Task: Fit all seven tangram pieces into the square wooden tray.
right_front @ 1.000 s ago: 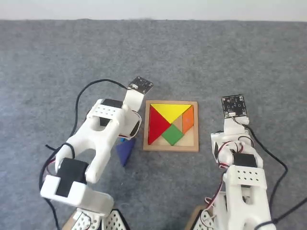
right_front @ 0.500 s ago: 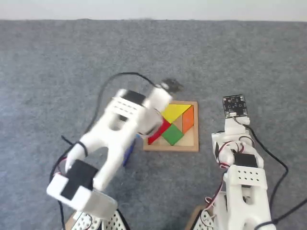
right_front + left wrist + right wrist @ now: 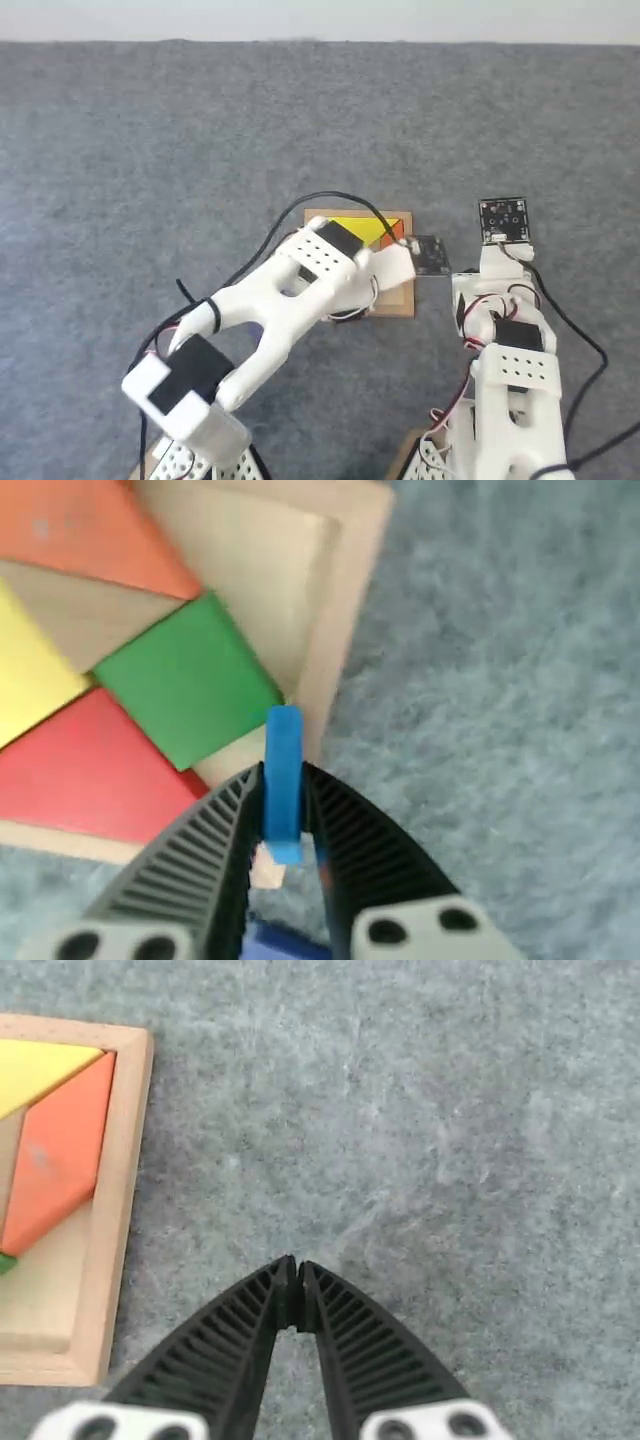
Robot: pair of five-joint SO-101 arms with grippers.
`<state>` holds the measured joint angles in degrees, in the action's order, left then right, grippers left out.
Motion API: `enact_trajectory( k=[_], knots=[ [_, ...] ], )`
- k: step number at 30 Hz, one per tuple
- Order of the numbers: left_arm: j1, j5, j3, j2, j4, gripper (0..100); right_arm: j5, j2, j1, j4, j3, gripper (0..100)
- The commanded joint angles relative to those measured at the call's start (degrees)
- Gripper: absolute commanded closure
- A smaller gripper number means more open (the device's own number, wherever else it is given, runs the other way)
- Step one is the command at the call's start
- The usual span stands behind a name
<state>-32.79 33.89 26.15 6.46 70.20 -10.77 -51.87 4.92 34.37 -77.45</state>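
left gripper swings right across the tray, so its blue piece now hangs over the corner rim

- Tray: lying on the table, between my two arms.
- Square piece: sitting in the tray, just inside its near rim.
- My left tool: hanging over that near rim, just beside the square piece, gripping an upright piece.
- My right tool: hovering over the table, right of the tray.
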Motion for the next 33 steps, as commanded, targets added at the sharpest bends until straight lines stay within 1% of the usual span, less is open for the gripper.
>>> enact_trajectory(
  k=[1,8,12,17,20,25,33],
  knots=[
    [1.67,3.69,-1.01,0.62,-1.14,99,-0.44,0.66,0.66,-1.19,3.78,99.1],
    [6.33,9.49,-1.8,0.53,-0.62,99,-0.35,0.57,0.66,-1.1,3.78,99.1],
    [6.42,10.37,-1.71,0.53,-0.62,97,-0.35,0.66,0.66,-1.1,3.78,99.1],
    [5.98,10.37,-1.8,0.53,-0.62,85,-0.44,0.66,0.66,-1.1,3.78,99.1],
    [5.98,10.37,-1.89,0.53,-0.62,81,-0.44,0.66,0.57,-1.19,3.78,99.1],
    [6.77,10.11,-4.26,0.53,-0.62,81,-0.53,0.66,0.4,-1.19,3.69,99.1],
    [12.75,10.02,-10.51,1.05,-0.62,81,-0.62,0.66,0.31,-1.1,3.69,99.1]
  ],
)
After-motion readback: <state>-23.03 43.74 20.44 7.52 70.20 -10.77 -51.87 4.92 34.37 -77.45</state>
